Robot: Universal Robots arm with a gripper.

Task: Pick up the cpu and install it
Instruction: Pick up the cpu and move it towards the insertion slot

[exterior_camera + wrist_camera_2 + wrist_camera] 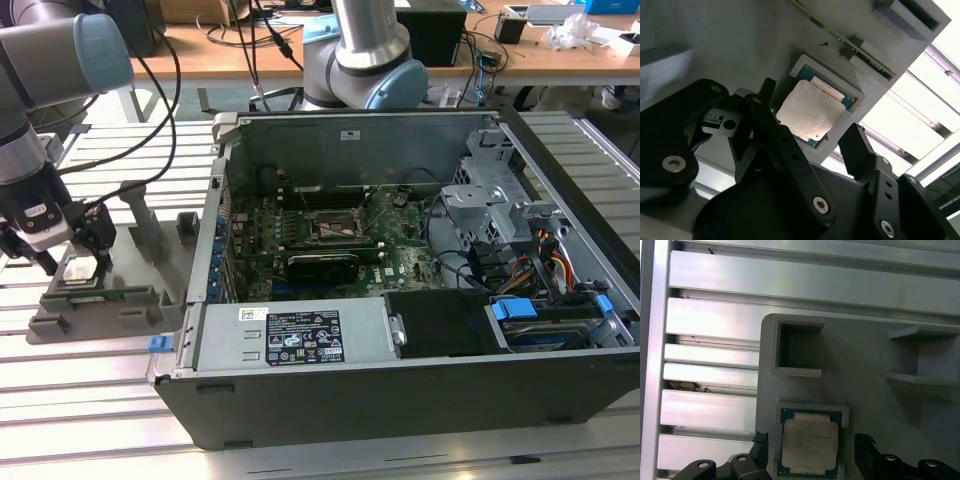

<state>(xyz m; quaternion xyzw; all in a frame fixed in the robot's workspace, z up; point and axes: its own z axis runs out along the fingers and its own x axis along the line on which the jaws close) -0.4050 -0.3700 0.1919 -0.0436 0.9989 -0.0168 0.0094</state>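
At the grey tray (110, 300): cpu (809, 444) lies flat in a snug square recess that keeps it squared for a grasp
Tool (811, 112): spread wide, straddling the cpu, clear of its edges, holding nothing
Socket (335, 225): inside the computer case (400, 400), well apart

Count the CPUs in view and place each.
1. The cpu lies flat in a recess of the grey tray, flanked by the open claw; the computer case could hide others.

No print can be read. A black-and-white label (290, 335) sits on the computer case (400, 400), lower centre of the exterior view. In the first wrist view, faint etching marks the cpu (809, 444), too fine to read.
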